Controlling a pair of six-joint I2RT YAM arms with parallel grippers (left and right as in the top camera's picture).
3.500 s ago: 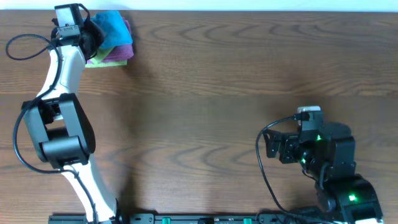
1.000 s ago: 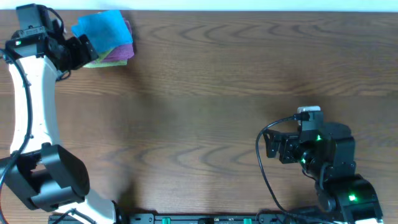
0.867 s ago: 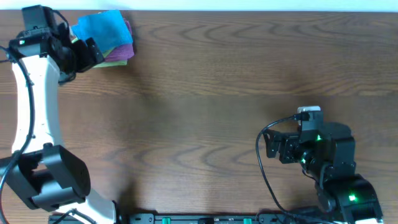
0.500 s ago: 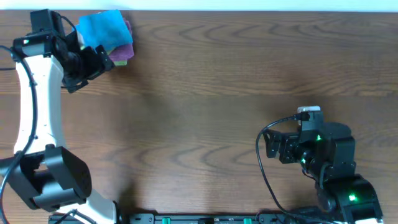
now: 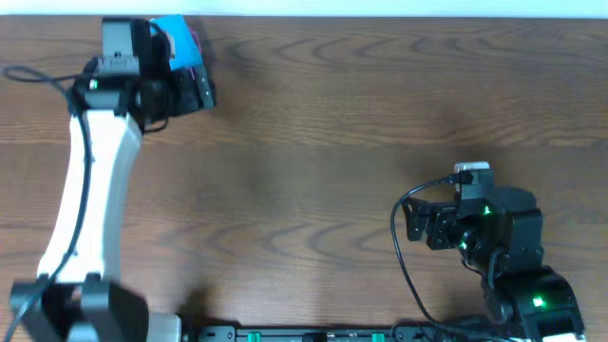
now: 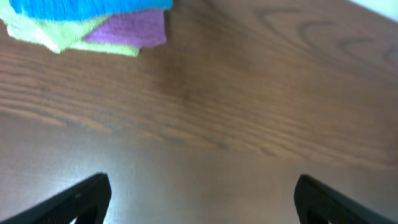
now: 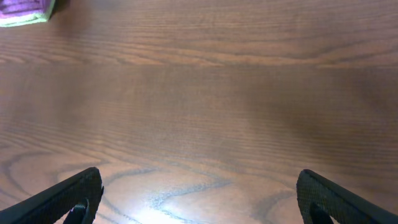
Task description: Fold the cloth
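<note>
Two black fingertips [image 6: 84,198] sat at the bottom corners of the left wrist view, so the left gripper [image 6: 202,200] stood spread wide, with only bare wood between its jaws and nothing in its hold. It hung over the table [image 6: 249,124] and touched no fabric. Ahead of it, at the top left edge of that view, lay a small stack. The cloth [image 6: 87,6], bright sky-blue, was on top and cut off by the frame. Under it lay a purple cloth [image 6: 134,31], and beneath both a lime-green cloth [image 6: 43,32] whose edge stuck out toward the camera. The stack was near the gripper but apart from it.

From overhead, this gripper was at the far left of the table, close to the back edge, and the white left arm [image 5: 90,190] ran up to it from the near edge. The wrist hid most of the stack. Only part of the blue cloth and a sliver of purple showed past it, just beside the black body of the gripper.

The right gripper [image 7: 199,199] was also spread wide and empty, its fingertips at the two lower corners of its own view over bare wood. A corner of purple with a green rim showed at the top left of that view, well away. Overhead, the right arm [image 5: 494,247] sat folded at the near right of the table, well apart from the stack.
</note>
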